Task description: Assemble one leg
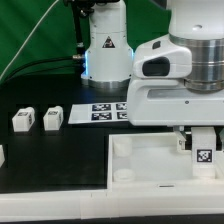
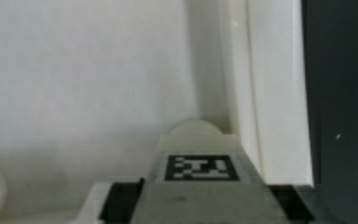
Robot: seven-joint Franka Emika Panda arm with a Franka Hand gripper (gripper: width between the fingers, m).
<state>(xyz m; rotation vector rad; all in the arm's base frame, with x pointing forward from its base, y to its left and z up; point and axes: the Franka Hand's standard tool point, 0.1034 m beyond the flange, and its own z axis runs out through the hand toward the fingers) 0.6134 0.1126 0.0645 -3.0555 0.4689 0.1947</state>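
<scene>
Black tabletop (image 1: pixel 60 160) spreads under your arm, which reaches straight down at the exterior view's right. Your gripper (image 1: pixel 203 152) pinches the leg (image 1: pixel 204 148) between its jaws, holding it upright over the white tray-like part (image 1: pixel 130 160), close beside its raised rim. Two more posts (image 1: pixel 38 119) stand close together, near the marker board (image 1: pixel 105 110).

The table (image 1: pixel 60 160) is black. The tray (image 1: pixel 140 165) is plain white. The leg (image 1: pixel 203 150) is white with a black-and-white square tag (image 2: pixel 202 166), and so are two loose legs (image 1: pixel 38 119). The marker board (image 1: pixel 105 110) is white with black tags. The arm (image 1: pixel 185 60) is white and grey.
</scene>
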